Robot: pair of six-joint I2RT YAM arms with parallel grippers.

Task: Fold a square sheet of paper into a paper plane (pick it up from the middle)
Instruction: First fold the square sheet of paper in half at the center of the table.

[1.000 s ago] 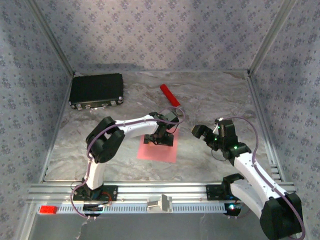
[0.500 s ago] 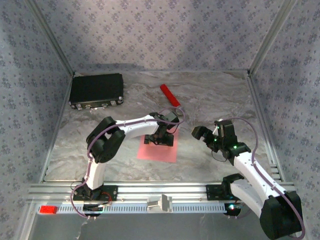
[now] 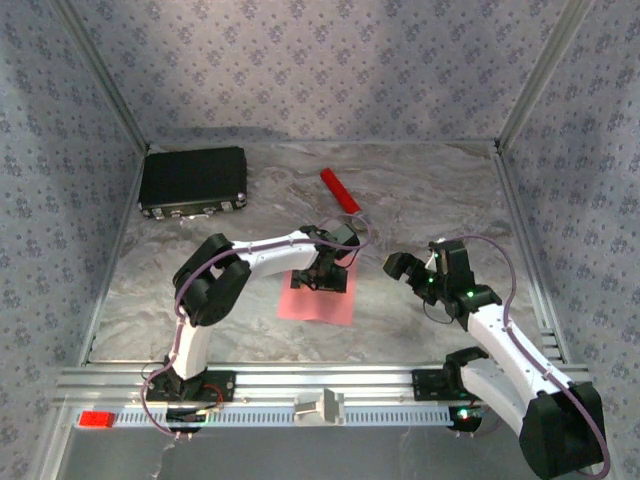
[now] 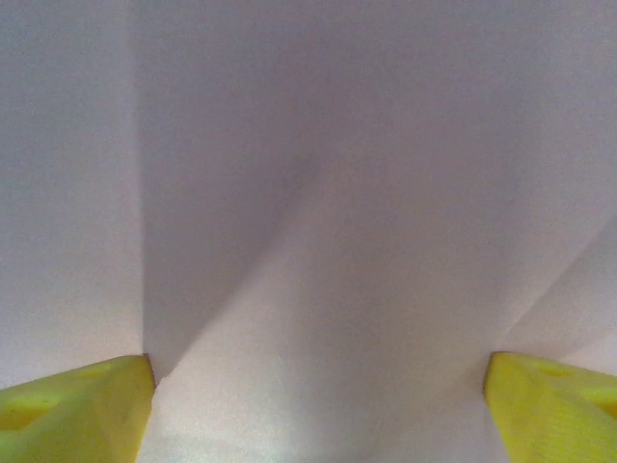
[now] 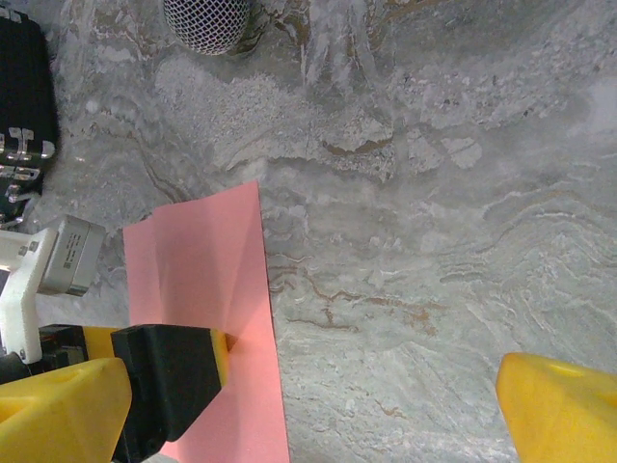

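1. Pink paper lies mid-table, closest to the arm bases.
2. Left claw is down on the paper's 12 o'clock edge. Its yellow fingers are spread wide with creased paper between them.
3. Right claw is at the paper's 3 o'clock, also wide, holding nothing.
4. Way back: red stick at 12, black case at 10.

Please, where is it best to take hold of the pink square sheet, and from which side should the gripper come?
Grip the square sheet of paper at its middle, coming straight down from above. It lies flat on the table, so no edge stands up to seize; pinching inward there should raise a fold. The left gripper sits there, jaws open.
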